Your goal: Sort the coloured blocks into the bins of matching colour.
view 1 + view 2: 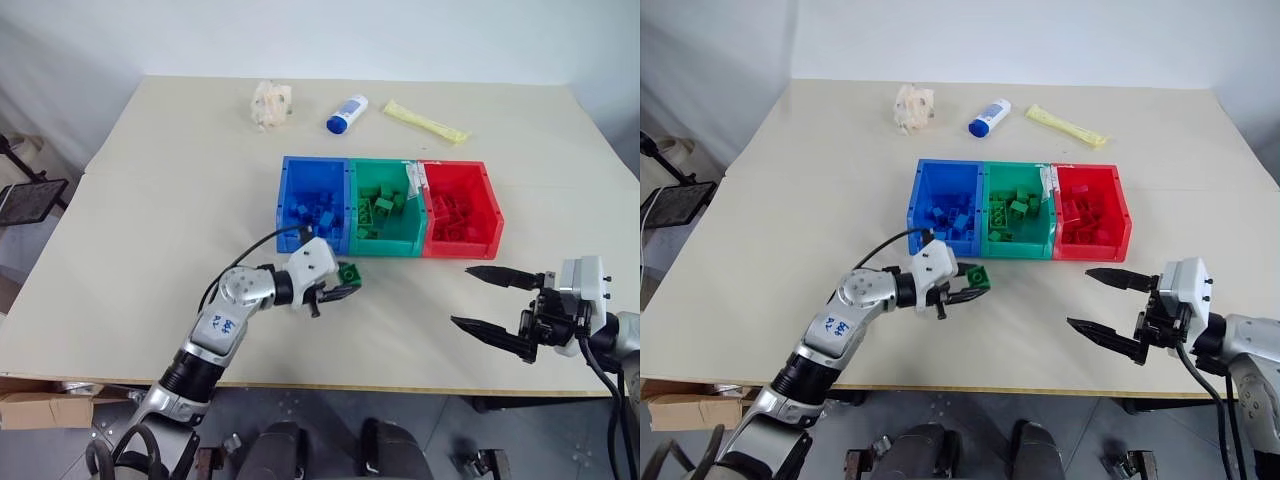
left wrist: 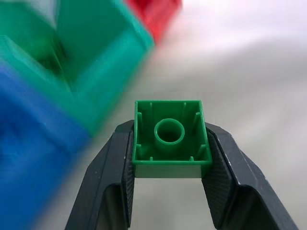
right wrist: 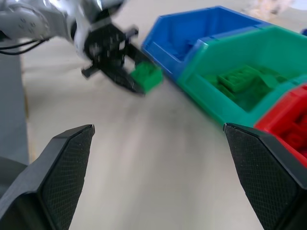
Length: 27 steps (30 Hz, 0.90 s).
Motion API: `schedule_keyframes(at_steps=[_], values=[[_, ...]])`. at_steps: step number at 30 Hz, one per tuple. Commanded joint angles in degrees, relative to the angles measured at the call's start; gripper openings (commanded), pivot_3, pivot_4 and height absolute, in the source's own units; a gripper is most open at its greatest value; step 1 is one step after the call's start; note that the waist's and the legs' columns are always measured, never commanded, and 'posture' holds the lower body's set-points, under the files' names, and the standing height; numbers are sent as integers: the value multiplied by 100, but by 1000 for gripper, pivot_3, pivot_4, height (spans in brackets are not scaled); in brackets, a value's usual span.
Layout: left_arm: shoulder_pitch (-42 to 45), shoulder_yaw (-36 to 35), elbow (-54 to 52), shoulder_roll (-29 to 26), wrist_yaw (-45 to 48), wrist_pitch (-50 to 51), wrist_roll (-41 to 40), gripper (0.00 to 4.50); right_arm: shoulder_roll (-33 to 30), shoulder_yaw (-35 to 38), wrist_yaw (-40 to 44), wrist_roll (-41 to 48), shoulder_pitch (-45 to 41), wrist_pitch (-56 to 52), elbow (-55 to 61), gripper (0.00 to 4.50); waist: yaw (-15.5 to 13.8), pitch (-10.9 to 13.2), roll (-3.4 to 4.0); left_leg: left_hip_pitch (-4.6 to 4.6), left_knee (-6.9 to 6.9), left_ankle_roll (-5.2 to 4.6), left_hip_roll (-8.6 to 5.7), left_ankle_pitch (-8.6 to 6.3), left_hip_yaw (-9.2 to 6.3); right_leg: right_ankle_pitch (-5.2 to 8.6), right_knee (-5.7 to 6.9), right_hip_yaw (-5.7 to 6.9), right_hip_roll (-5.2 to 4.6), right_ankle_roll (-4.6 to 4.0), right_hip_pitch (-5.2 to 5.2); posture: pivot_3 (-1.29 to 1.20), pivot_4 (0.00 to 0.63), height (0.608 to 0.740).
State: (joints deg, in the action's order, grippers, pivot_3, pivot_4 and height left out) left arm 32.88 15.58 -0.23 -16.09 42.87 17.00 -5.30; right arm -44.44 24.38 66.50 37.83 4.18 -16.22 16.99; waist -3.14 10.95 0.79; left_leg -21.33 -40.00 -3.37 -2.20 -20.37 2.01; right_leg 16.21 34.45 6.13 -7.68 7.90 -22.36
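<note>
1. We see a small green block (image 1: 349, 271) clamped between the two black fingers of the left gripper (image 1: 343, 283), raised off the table (image 1: 150, 200) just near of the blue bin (image 1: 314, 206), close to its join with the green bin (image 1: 385, 208).
2. In the left wrist view the block's hollow underside with its round tube faces the camera; its studded side is turned away.
3. The blue bin holds a heap of blue blocks (image 1: 315, 210).
4. The green bin holds green blocks (image 1: 383, 207), and the red bin (image 1: 460, 210) at the right end holds red blocks (image 1: 455, 212); we cannot count any of the heaps.
5. The right gripper (image 1: 480, 299) hangs near of the red bin with fingers spread wide, holding nothing.
6. Far across the table lie a white bottle (image 1: 347, 113), a yellow packet (image 1: 427, 121) and a crumpled pale item (image 1: 271, 103) we cannot identify.
</note>
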Motion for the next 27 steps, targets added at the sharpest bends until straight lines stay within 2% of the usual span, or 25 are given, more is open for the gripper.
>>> schedule_keyframes(at_steps=[1, 6, 8, 10, 14, 18, 24, 27], values=[[685, -304, 16, 283, -229, -72, -162, 1505, 167, 497, -357, 254, 89, 101, 308, 4500, -21, 1, -1, -4, -6, -2, -1, 1, -2, 0, 0, 4, 1, 0, 0, 0, 150, 740], [1579, -323, 1416, 677, -397, -850, 107, 1505, 343, 571, -627, 228, 340, 150, 614, 4500, -6, -1, -1, 5, 2, -3, -3, 2, 8, -2, 0, 5, 4, 3, 2, 0, 150, 740], [2122, -360, 2403, 931, -623, -1263, 249, 1505, 449, 544, -758, 220, 461, 176, 778, 4500, -13, 1, -3, 4, 2, -3, -2, 2, 9, -1, 0, 5, 7, 3, 1, 0, 150, 740], [2603, -458, 3325, 1151, -924, -1617, 359, 2222, 543, 532, -902, 233, 550, 177, 932, 4500, -34, 3, -8, -1, 0, -9, -5, 5, 11, -2, -3, 7, 7, 4, -1, 0, 150, 740], [2834, -542, 3915, 1271, -902, -2097, 355, 3378, 574, 562, -1009, 243, 681, 182, 1051, 4500, -26, 4, -8, -3, 5, -11, -9, 6, 14, -5, -5, 5, 3, 10, -4, 0, 150, 740], [2676, -590, 3689, 1172, -562, -2301, 229, 4482, 503, 547, -1013, 267, 671, 161, 1008, 4500, 0, 4, -8, -7, 8, -10, -7, 6, 13, -5, -4, 8, 6, 10, -11, 0, 150, 740], [2126, -686, 2687, 696, 157, -1901, -84, 4482, 273, 381, -822, 258, 347, 109, 719, 4500, 31, 3, -7, -3, 5, -10, -3, 6, 14, -5, 1, 4, 7, 10, -10, 0, 150, 740], [1572, -744, 1818, 114, 684, -1402, -327, 4482, 130, 203, -649, 222, 46, 81, 456, 4500, 57, 3, -6, -2, 4, -10, -3, 6, 13, -5, 2, 3, 6, 9, -10, 0, 150, 740]])
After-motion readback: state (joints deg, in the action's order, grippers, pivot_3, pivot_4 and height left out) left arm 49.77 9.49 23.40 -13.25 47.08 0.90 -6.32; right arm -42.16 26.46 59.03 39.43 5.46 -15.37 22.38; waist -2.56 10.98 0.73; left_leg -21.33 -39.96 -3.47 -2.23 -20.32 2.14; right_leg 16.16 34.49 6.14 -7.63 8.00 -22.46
